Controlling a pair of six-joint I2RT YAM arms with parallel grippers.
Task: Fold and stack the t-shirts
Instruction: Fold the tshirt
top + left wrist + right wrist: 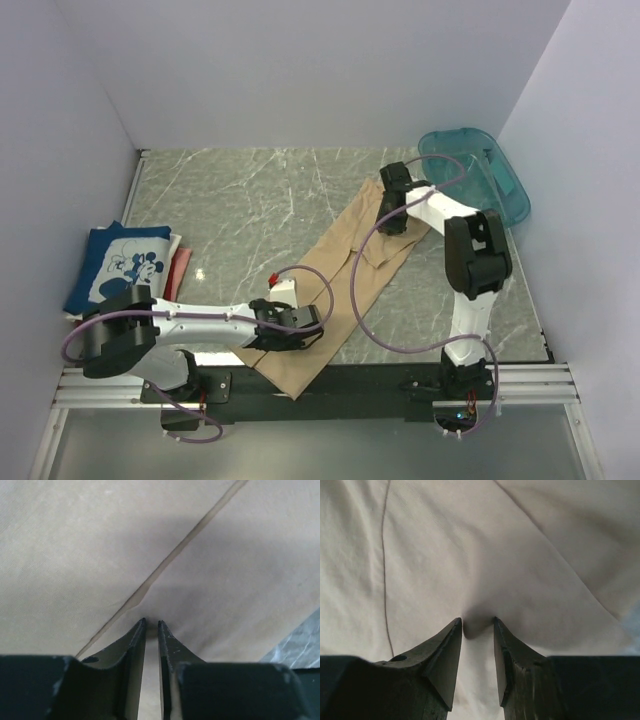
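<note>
The left end effector (151, 625) is bearing down on the near end of the tan t-shirt (335, 252), its fingers (134, 644) drawn almost together and pinching a thin ridge of the cloth just beside a hem line that is running diagonally across the wrist view. The right end effector (478, 622) is gripping the far end of the same shirt, its jaws standing a little wider but clamping a small pucker of fabric that is bunching up between the tips. Over in the far right corner the teal tub (505, 195) is lying with its open side turned up toward the overhead camera, and only its own see-through plastic is showing inside. The right arm's purple cable (365, 320) is looping across in front of its near rim. The tan t-shirt is stretching as a long, narrow band slantwise across the marbled tabletop (240, 200), from beside the tub down to the near edge, where its end is hanging slightly past the rim. It is looking plain and smooth, with soft creases fanning away from each grip. At the left side the navy t-shirt (118, 265), its white cartoon mouse print facing up, is lying folded on top of the red t-shirt (183, 268), which is peeking out along its right edge.
</note>
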